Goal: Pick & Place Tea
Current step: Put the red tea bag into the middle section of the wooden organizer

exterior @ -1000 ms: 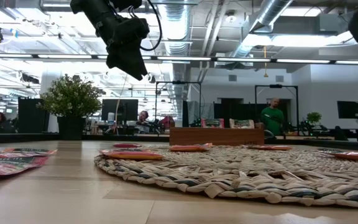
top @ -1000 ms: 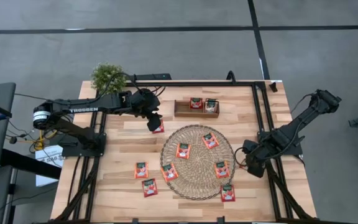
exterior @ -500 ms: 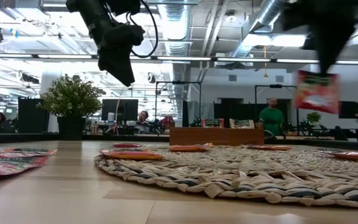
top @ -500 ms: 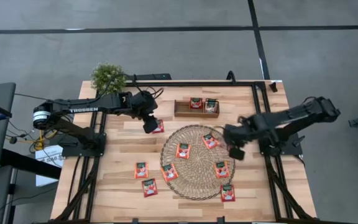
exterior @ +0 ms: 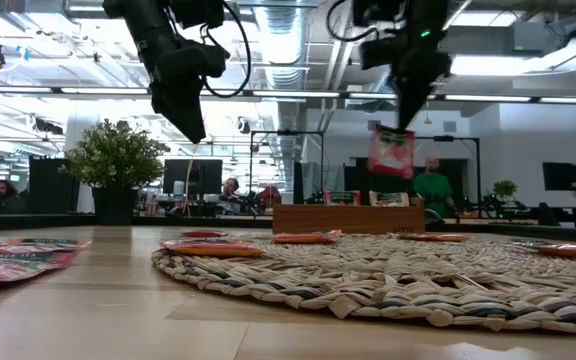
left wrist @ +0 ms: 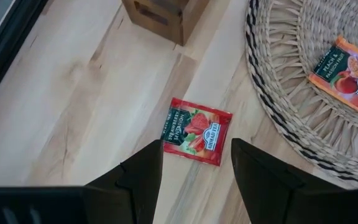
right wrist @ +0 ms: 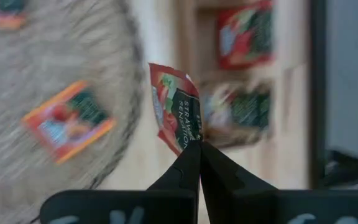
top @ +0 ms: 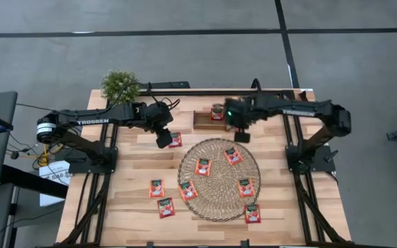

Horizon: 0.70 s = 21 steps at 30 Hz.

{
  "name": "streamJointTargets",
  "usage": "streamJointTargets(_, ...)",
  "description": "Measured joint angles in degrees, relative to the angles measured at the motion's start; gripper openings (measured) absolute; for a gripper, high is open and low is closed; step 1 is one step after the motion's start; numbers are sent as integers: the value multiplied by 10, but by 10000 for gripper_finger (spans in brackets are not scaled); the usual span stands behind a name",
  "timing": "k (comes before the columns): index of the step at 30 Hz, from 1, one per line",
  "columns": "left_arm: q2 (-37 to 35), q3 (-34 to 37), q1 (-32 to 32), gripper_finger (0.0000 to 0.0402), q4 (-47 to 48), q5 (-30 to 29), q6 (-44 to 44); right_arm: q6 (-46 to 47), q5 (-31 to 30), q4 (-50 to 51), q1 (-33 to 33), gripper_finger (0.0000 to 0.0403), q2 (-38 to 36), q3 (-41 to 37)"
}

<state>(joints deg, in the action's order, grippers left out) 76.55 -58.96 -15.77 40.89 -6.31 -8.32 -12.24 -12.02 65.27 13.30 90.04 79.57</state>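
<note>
- Where the right gripper (right wrist: 199, 144) meets its load, the fingers (right wrist: 185, 167) are clenched tip to tip on the lower corner of one red tea sachet (right wrist: 178, 114), which stands up from the tips.
- In the low view, this held sachet (exterior: 392, 152) hangs below the right gripper (exterior: 405, 118), clear of the worktop (exterior: 88, 310) and above the far wooden tray (exterior: 348, 219).
- In the high view, the right gripper (top: 240, 131) sits at the far edge of the round woven mat (top: 218, 202), just beside the tray (top: 200, 122), with the right arm reaching in across the far side of the worktop.
- The left gripper (left wrist: 197, 163) has its fingers (left wrist: 143, 177) released and spread, one on each side of a red sachet (left wrist: 195, 130) lying flat on the bare wood; the fingers do not touch it.
- In the high view, that sachet (top: 176, 140) lies between the tray and the mat's left rim, with the left gripper (top: 163, 136) just beside it.
- Four sachets lie on the mat, among them an orange one (top: 203, 166) near its centre.
- Two more sachets (top: 157, 188) lie on the wood to the left of the mat, and one (top: 253, 213) lies at the mat's near right rim.
- One sachet (top: 217, 114) shows inside the tray; the right arm hides the tray's right part.
- A small potted plant (top: 119, 84) stands at the far left corner of the worktop (top: 129, 165).
</note>
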Motion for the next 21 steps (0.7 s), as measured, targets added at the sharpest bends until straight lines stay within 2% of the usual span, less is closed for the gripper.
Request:
streamJointTargets(6,0,0,0,182,9,-17,1,-83,-6,-31,46,0,63,58)
streamJointTargets(14,0,1,-18,182,60,-39,0,-151,-11,-58,73,0,136,113)
streamJointTargets(21,-23,47,-50,182,44,-38,-4,-188,-17,-71,87,0,180,130)
